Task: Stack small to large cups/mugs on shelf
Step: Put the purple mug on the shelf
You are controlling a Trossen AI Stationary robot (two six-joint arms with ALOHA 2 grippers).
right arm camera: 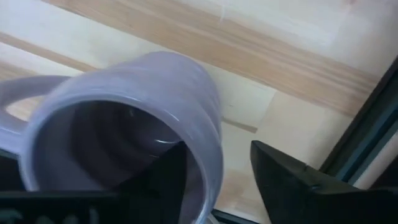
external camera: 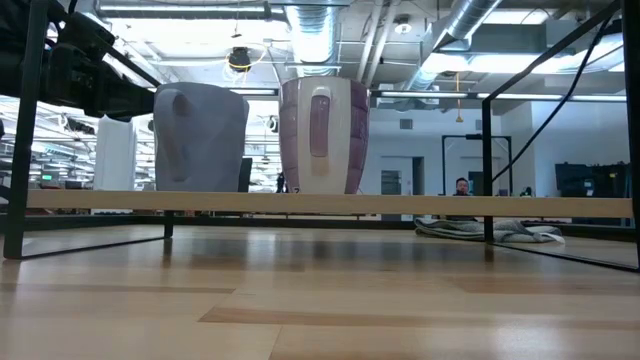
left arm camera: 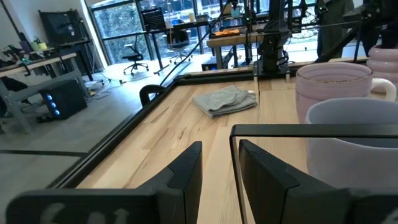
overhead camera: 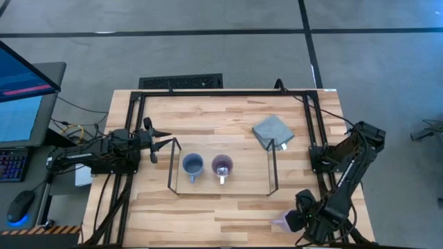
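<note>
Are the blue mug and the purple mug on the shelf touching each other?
Apart. The high view shows bare shelf board between the blue mug and the purple mug, and the low view shows a bright slit of room between their sides.

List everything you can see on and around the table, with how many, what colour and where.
shelf: one, light wood with black wire ends, table centre
blue-grey mug: one, on the shelf, left
lavender mug: one, on the shelf, beside the blue-grey mug
second lavender mug: one, table's front right corner, rim between the right fingers
cloth: one, grey, folded, behind the shelf
left gripper: by the shelf's left end
right gripper: front right corner, astride the mug's rim
</note>
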